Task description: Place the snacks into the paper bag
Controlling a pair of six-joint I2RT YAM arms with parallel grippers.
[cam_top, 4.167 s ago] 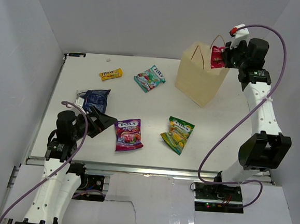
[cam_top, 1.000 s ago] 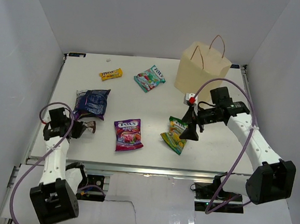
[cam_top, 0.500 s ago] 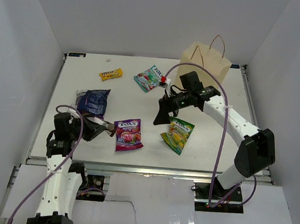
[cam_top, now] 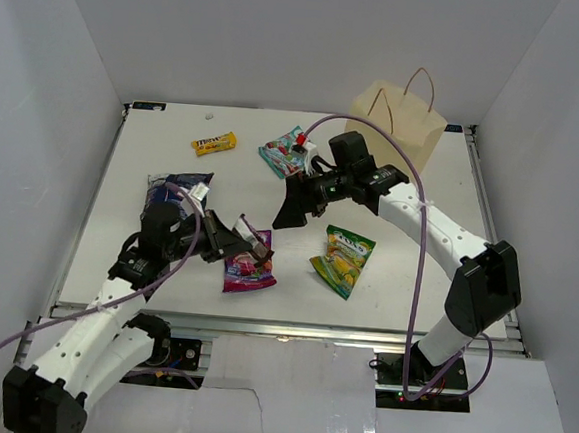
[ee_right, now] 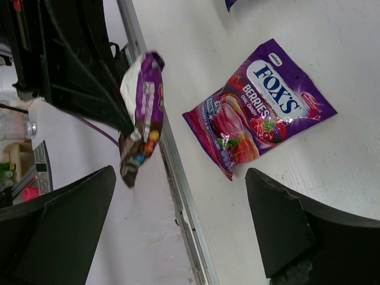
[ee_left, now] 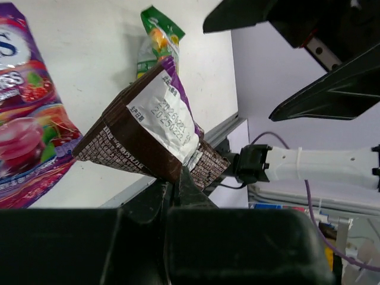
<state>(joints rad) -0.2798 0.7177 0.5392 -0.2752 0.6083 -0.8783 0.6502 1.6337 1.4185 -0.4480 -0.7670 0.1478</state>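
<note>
**Left hand clamped on a small packet, right hand spread**

Overhead: the left arm reaches forward, its left hand [cam_top: 250,244] pinching a small brown-and-purple packet [cam_top: 259,250] just above the purple packet [cam_top: 246,267] lying on the desk [cam_top: 154,151]. The right hand [cam_top: 290,212] hangs near; the paper bag [cam_top: 397,120] stands well behind.

Left wrist: glossy, crinkled foil — gripped at one end.

Right wrist: dark fingers [ee_right: 53,231] wide apart, holding nothing.

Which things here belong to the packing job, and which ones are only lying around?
Job:
paper bag
yellow bar
teal packet
dark blue packet
purple packet
green-yellow packet
small brown-purple pouch, held in the left end effector

Not the job:
purple cable
metal rail at the table's near edge
tiny pale speck near the far edge
</note>
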